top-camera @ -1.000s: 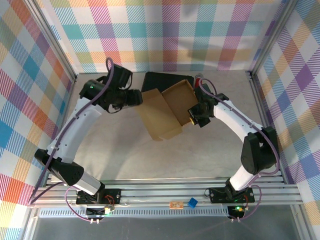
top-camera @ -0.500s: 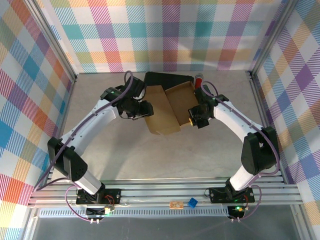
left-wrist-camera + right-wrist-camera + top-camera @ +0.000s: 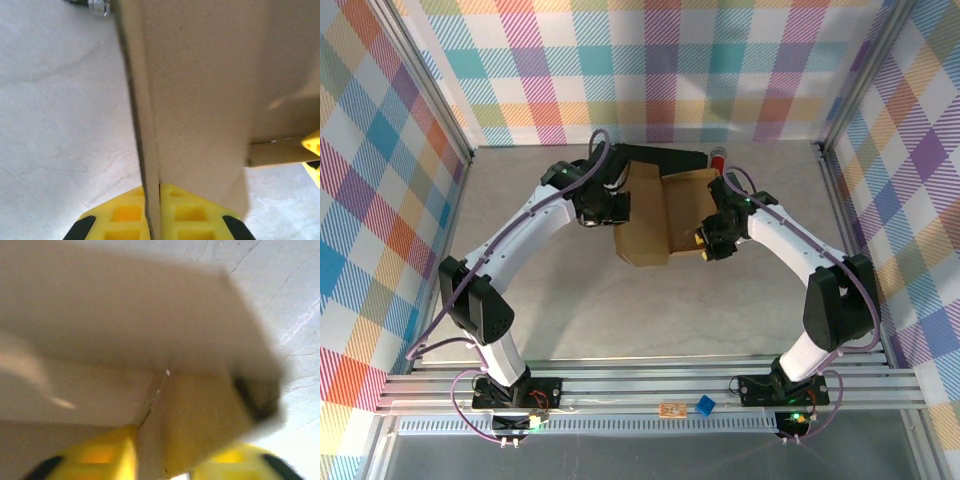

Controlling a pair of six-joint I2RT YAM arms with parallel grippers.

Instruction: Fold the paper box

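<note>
**While Both Tools Meet at the Paper Box, the Left Tool Pinches a Panel**

As seen from the top external camera, the paper box sits toward the far middle of the counter, just in front of a black case. It is brown cardboard, partly formed: a flat panel lies on its left side and an open tray with raised walls on its right. The left tool reaches the box's left edge, and the right tool is at the near right corner of the tray.

In the left wrist view, a cardboard panel stands on edge and runs straight down between the yellow fingers. The left tool is closed tight on that edge, with the pale counter to the left of it.

In the right wrist view, which is blurred, a wall of the box fills the upper frame. A cardboard flap drops between the two yellow fingers of the right tool. The fingers stand apart on either side of the flap, but I cannot tell whether they press it or are slack. Counter shows at the upper right.
</note>
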